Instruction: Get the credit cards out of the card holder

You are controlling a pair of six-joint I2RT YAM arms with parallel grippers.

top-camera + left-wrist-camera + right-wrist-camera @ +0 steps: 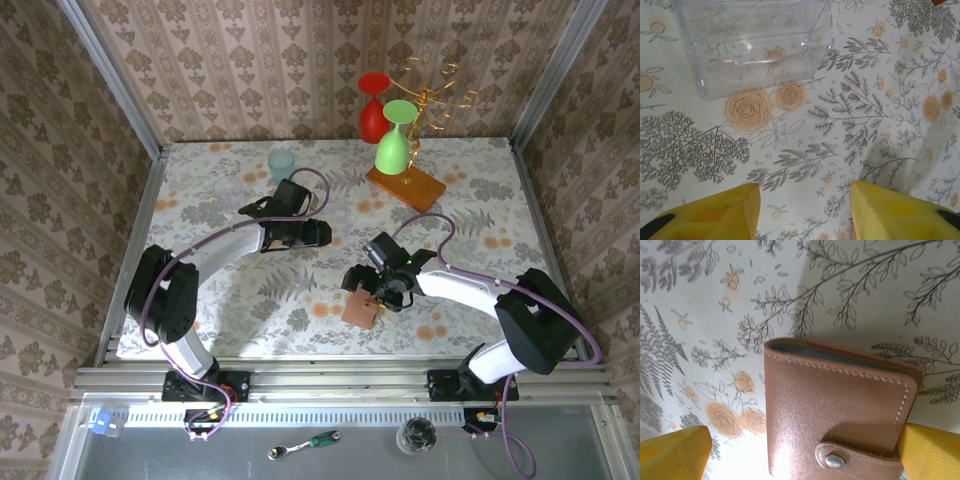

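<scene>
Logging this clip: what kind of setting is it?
Probably a staged robot test booth, not a real home: wallpapered panels in an aluminium frame, a floral-clothed table, and two arms bolted to a rail.

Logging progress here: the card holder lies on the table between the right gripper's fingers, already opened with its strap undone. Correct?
Not opened. The right wrist view shows the card holder closed, its strap snapped shut. It does lie on the table between the fingers of the right gripper.

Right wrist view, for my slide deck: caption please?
Snapped-shut tan leather card holder on floral tablecloth, between the right hand's open yellow fingers.
</scene>
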